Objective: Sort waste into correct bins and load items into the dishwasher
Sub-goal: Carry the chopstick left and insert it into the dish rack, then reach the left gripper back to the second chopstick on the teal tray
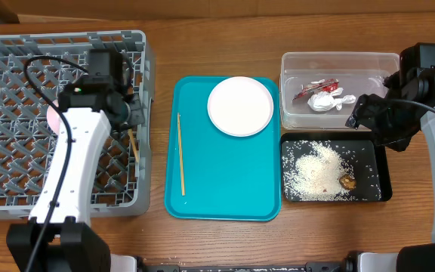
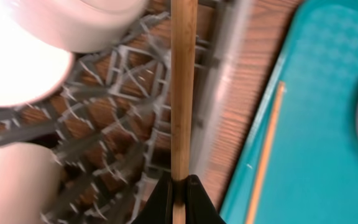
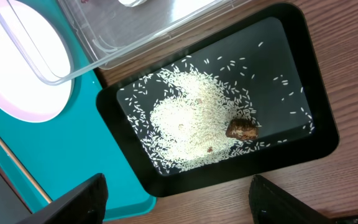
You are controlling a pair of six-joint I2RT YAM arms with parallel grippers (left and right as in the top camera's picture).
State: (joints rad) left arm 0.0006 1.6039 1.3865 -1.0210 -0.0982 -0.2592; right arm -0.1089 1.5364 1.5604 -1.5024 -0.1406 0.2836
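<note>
Chopsticks [image 1: 180,155], two, one plate [image 1: 240,106], bowls [image 2: 98,18] perhaps two

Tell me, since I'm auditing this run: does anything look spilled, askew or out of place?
Nothing is spilled: the rice lies wholly inside the black tray, wrapper and tissue in the clear tub. Only the pair is split: one chopstick lies on the teal tray, the other chopstick is pinched in the left hand over the rack.
</note>
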